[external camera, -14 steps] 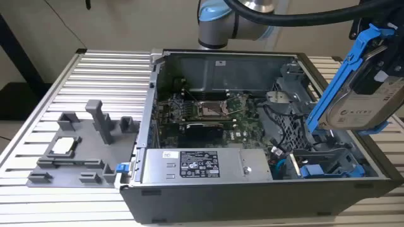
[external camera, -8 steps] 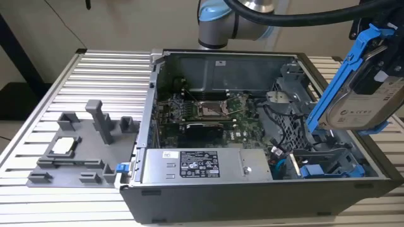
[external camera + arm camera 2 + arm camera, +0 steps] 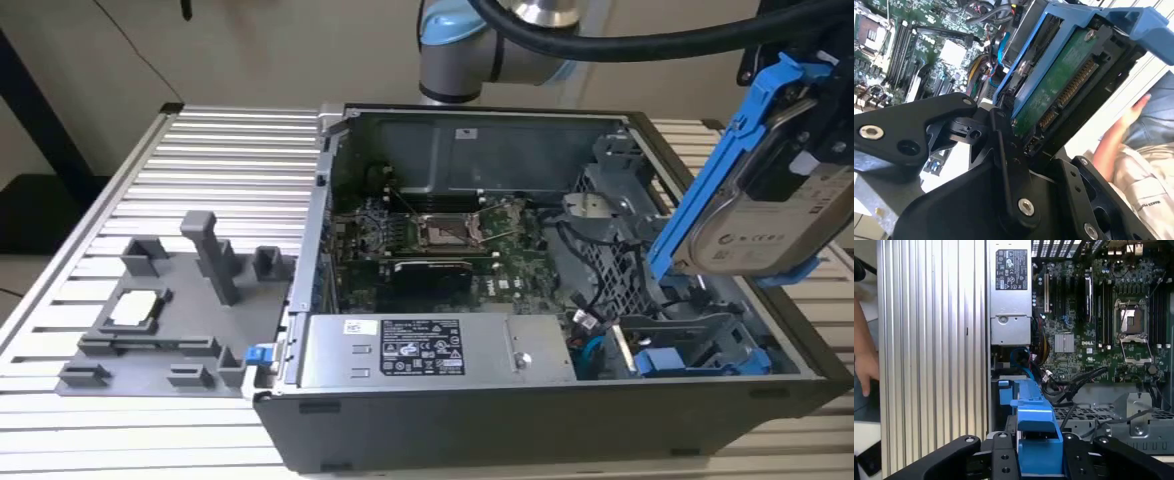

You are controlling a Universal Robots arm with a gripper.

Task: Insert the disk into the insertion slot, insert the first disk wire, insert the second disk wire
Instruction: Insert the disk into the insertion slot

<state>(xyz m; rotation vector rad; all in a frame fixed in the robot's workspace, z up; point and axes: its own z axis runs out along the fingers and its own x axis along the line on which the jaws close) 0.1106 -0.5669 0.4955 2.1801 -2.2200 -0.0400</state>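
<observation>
The disk [image 3: 763, 215], a silver-grey drive with a white label in a blue carrier frame, hangs tilted and nearly on edge above the exterior view's right side of the open computer case. My gripper [image 3: 1036, 452] is shut on it, with black fingers [image 3: 1004, 460] on either side of the blue frame. Its green circuit-board underside [image 3: 1064, 85] faces the camera in the second wrist view. The insertion slot [image 3: 694, 348], a grey bay with blue rails, lies below the disk in the case's near corner. A blue cable [image 3: 594, 350] and black wires [image 3: 1079, 380] lie beside the slot.
The grey power-supply box [image 3: 414, 350] sits along the case's near wall, with the motherboard [image 3: 427, 240] behind it and a perforated metal cage [image 3: 614, 250] beside the slot. A grey fixture [image 3: 174, 310] stands on the ribbed table [image 3: 200, 170]. A person's hand [image 3: 1124, 130] is near.
</observation>
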